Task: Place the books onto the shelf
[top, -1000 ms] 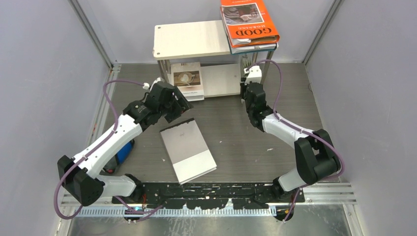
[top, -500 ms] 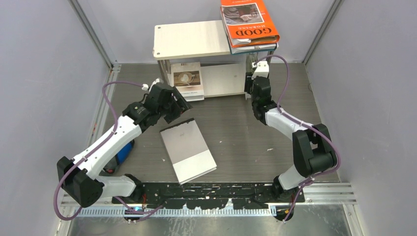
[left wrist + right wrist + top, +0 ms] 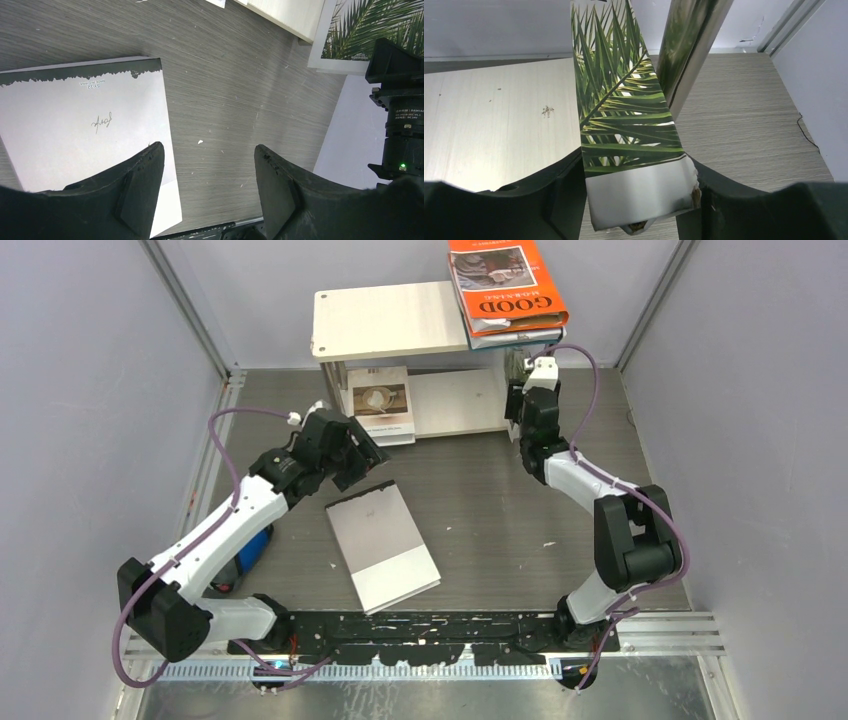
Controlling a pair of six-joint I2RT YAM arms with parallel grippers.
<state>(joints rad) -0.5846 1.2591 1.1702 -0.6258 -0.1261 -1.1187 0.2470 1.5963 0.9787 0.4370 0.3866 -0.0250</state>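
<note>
Carried closer to the shelf (image 3: 390,320) is the right pincer (image 3: 636,165), the palm-leaf book (image 3: 624,110) set between its jaws beside a silver leg (image 3: 689,45); whether it is gripped cannot be told. Thick, stiff and boxy, it is judged best gripped across its thickness at the spine. The left pincer (image 3: 207,155) hangs released above the grey-white book (image 3: 85,125). "GOOD" is read on the orange book (image 3: 505,280) atop the shelf.
</note>
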